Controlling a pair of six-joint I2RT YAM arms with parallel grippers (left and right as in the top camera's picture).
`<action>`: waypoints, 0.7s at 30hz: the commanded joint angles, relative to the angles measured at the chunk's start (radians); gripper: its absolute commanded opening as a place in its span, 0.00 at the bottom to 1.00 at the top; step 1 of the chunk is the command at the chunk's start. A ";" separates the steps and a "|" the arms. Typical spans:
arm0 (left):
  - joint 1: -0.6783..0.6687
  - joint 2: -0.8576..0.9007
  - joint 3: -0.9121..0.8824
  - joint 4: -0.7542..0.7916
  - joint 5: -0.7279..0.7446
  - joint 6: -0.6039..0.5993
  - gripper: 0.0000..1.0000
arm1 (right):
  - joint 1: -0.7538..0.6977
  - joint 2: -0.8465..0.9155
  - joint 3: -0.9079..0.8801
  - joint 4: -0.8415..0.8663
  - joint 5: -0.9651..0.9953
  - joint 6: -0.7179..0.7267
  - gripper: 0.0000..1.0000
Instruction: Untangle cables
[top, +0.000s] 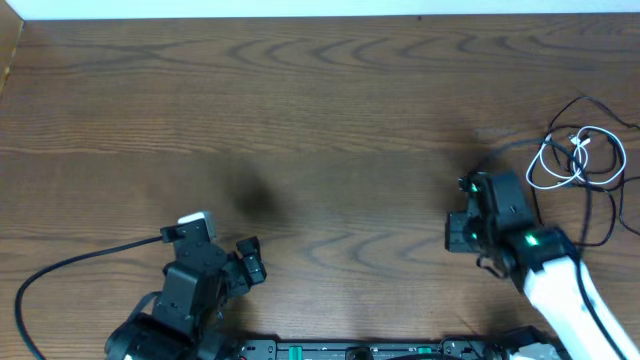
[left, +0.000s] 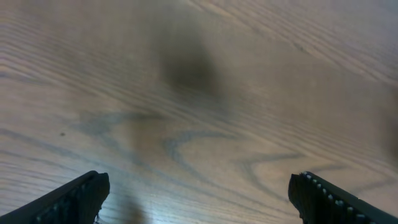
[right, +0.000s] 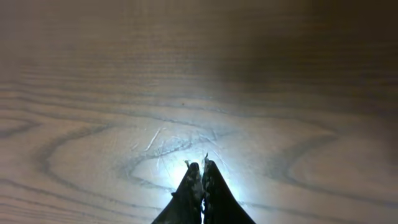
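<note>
the cables lie at the far right of the dark brown wood-grain surface (top: 320, 120), close to its right edge. the thin white cord (top: 583, 160) is gathered in a few loose oval loops with small pale plug ends near the middle. the thin black cord (top: 566, 113) runs in a wider, open loop around and under the white one. the two cross in several places, but whether they are knotted is too fine to tell from overhead.

the right claw (right: 202, 182) is clenched, its two dark tips pressed together with nothing between them. it points at bare wood lit by a bright patch. from overhead, the right arm's black wrist housing with green lights (top: 497, 215) sits just left of the cords and overlaps the black loop's left edge. its white link (top: 560, 295) slants down towards the lower right, passing below the black loop.

the left claw (left: 199, 199) is released. its ribbed black fingers (left: 71, 199) stand wide apart at the lower corners of the left wrist view, with only wood grain and a soft dark shadow patch (left: 186, 68) ahead. the left arm (top: 195, 285) sits at the lower left, well apart from the cords, with the whole middle of the surface between. a thicker black cord (top: 60, 268) curves off the left arm towards the lower left corner. a pale wall strip (top: 300, 8) borders the far edge.
</note>
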 joint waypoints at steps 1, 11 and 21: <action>-0.001 -0.001 -0.002 -0.002 -0.046 0.005 0.97 | 0.007 -0.126 -0.033 -0.001 0.051 0.024 0.01; -0.001 0.000 -0.002 -0.003 -0.046 0.006 0.97 | 0.007 -0.433 -0.042 -0.089 0.122 0.023 0.65; -0.001 0.000 -0.002 -0.003 -0.046 0.006 0.97 | 0.006 -0.459 -0.042 -0.146 0.110 0.023 0.99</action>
